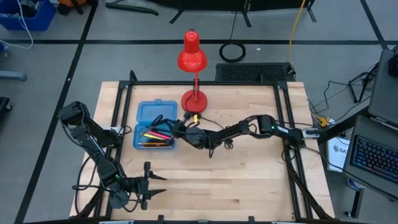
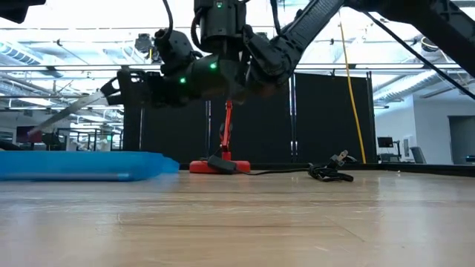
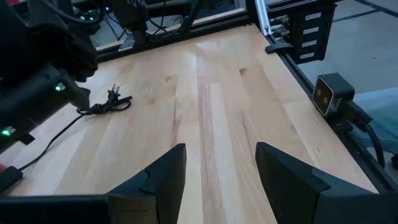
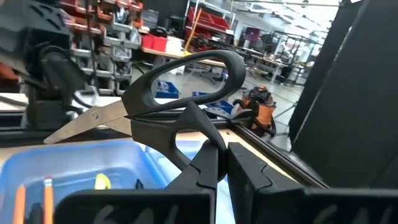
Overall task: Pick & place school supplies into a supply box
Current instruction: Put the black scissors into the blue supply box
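The supply box [image 1: 155, 124] lies open at the table's far left, a translucent blue case with orange, pink and yellow pencils [image 1: 155, 135] in its near half. The pencils also show in the right wrist view [image 4: 34, 193]. My right gripper [image 4: 222, 155] is shut on the scissors [image 4: 155, 102], which have black handles and silver blades. It hovers at the box's right edge [image 1: 176, 127]. My left gripper [image 3: 217, 174] waits open near the table's front left [image 1: 152, 183], with nothing between its fingers. My right gripper pinches the rim of one black handle loop [image 4: 198, 140] between its two fingers. The fingers come roughly level from the table's right. The scissors are lifted clear over the box, the other loop [image 4: 186, 78] above the fingers and the blades [image 4: 93, 121] pointing out toward the table's left.
A red desk lamp [image 1: 193, 59] stands behind the box on its round base [image 1: 194, 101]. Its black cord and plug [image 2: 330, 172] lie coiled mid-table. A black metal frame [image 1: 286, 112] borders the table. Bare wood lies in front of my left gripper [image 3: 217, 93].
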Controlling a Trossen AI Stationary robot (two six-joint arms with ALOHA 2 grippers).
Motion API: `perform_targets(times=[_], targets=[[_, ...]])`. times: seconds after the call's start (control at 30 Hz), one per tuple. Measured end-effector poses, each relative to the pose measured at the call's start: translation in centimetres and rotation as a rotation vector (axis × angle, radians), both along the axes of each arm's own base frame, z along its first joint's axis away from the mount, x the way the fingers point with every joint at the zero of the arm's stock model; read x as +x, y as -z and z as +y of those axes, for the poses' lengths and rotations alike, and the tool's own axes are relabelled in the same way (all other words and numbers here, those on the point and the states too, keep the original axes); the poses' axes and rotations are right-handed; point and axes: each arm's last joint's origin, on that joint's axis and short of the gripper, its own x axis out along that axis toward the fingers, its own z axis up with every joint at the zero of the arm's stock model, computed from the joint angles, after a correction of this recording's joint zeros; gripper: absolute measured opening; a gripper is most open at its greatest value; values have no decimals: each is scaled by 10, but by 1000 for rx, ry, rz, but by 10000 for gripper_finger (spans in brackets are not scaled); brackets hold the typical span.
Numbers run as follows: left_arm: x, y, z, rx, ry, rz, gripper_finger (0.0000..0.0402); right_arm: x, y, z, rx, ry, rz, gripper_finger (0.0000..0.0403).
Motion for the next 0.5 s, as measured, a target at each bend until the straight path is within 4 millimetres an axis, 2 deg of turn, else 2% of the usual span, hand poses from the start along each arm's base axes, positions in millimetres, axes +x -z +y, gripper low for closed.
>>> perform_targets(times=[0.37,0.5], targets=[[0,0,0,-3,-2,-5,200,1,5,-4,36,-18,25,5],[0,0,0,-2,-4,-6,200,1,8,-11,59,-8,12,6]])
